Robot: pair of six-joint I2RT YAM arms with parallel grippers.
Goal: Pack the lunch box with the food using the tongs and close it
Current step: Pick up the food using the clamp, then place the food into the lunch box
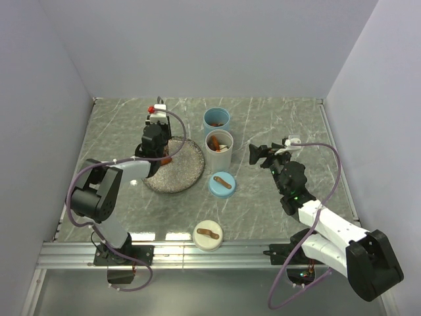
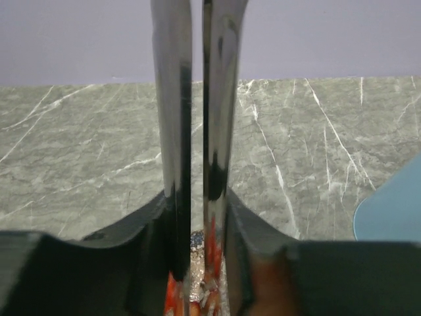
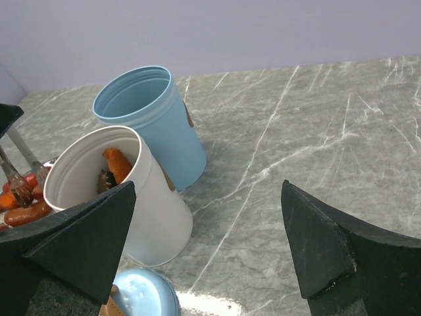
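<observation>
Both arms of the tongs (image 2: 174, 131) are pinched in the left gripper (image 1: 156, 150) over the plate (image 1: 191, 170), left of the white cup (image 1: 220, 158) holding food (image 3: 117, 163). Right gripper (image 1: 261, 158) gapes empty, right of it.

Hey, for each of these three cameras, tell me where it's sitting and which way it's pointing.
Top external: above and behind the arm bases, looking down on the table; both arms show, left gripper over the plate, right gripper open.
Left wrist: on the left arm, looking along the tongs clamped between its fingers, toward the table.
Right wrist: on the right arm, facing the white cup and blue cup; its open fingers frame the bottom.
Shared: top external and right wrist both show the two cups.
</observation>
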